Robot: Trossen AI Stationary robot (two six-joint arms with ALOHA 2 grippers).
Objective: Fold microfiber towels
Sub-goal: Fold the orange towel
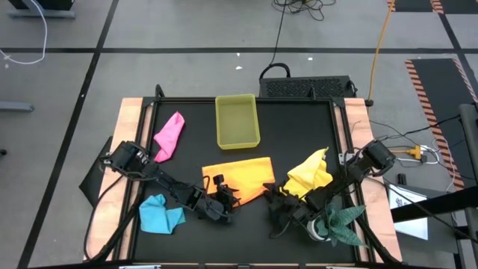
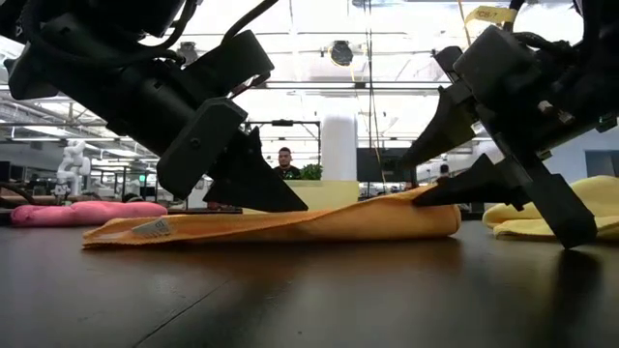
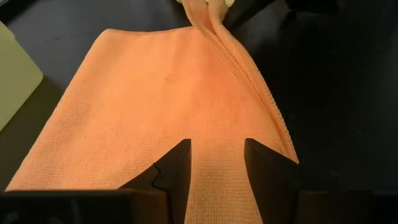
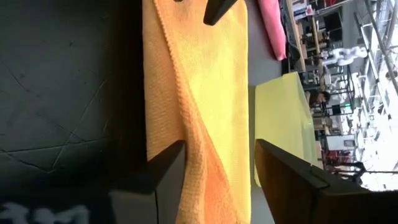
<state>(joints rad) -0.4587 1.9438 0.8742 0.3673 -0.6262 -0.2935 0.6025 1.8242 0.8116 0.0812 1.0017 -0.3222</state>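
While the orange towel (image 1: 237, 173) lies part-folded mid-table, straddled by the parted, empty jaws of left gripper (image 1: 222, 196) and right gripper (image 1: 281, 200), pink (image 1: 169, 135), yellow (image 1: 310, 175) and blue (image 1: 160, 214) towels are left crumpled.

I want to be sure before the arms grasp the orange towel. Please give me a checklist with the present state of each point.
1. Orange towel lies on the black table, partly folded: ok.
2. Left pincer is open, fingers over the towel's near edge: ok.
3. Right pincer is open, astride the towel's folded edge: ok.
4. Towel firmly between the fingers of either pincer: cannot tell.
5. Yellow tray stands apart from the towel, behind it: ok.
6. Yellow towel lies close beside the orange one, near the right arm; whether they touch: cannot tell.
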